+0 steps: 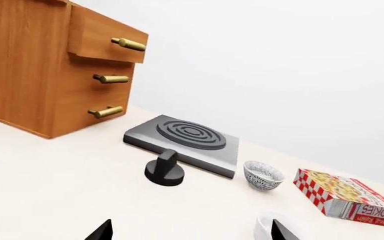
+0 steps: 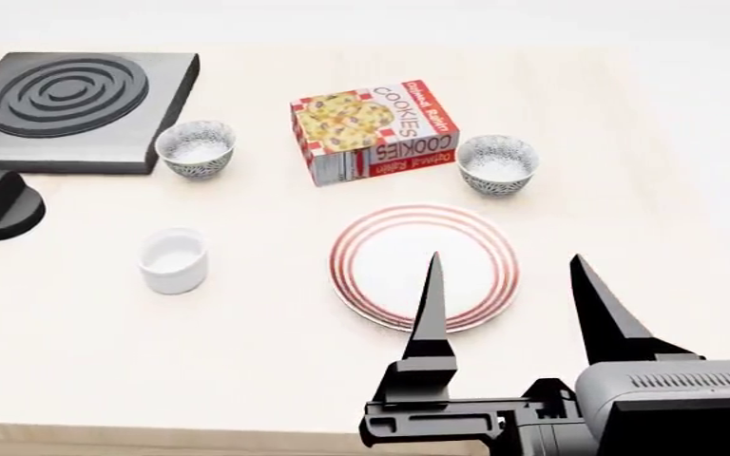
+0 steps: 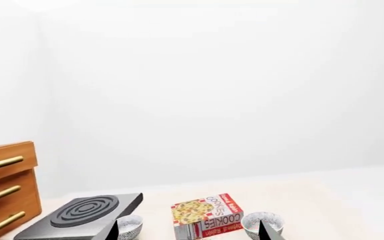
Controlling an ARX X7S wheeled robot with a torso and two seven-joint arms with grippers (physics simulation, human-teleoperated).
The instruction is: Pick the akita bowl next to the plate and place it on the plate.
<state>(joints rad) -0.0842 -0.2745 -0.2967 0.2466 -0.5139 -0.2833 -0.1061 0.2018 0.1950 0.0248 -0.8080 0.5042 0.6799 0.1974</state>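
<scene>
Right gripper (image 2: 511, 290) is spread wide, nothing between the fingers, hovering over the near part of the worktop (image 2: 73, 351) with its tips over the plate's near rim. Left gripper (image 1: 190, 231): only two dark fingertips at the frame edge in its wrist view, set well apart, empty; not in the head view.

Akita bowl (image 2: 497, 163) sits upright just beyond the plate (image 2: 424, 267), toward the far right, close to the rim but not touching. White inside, patterned outside. Plate is bare, near the worktop's middle-front.

Cookies box (image 2: 373, 130) lies just left of that bowl, beyond the plate. Second identical bowl (image 2: 197, 148) is left of the box, right beside the hotplate (image 2: 77, 109), which sits at the far left corner. Black knob (image 2: 3, 204) lies in front of the hotplate by the left edge. Plain white cup (image 2: 172, 261) stands left of the plate, well apart from it.

Wooden drawer unit (image 1: 52, 65) with brass handles stands past the hotplate, seen only in the wrist views.
</scene>
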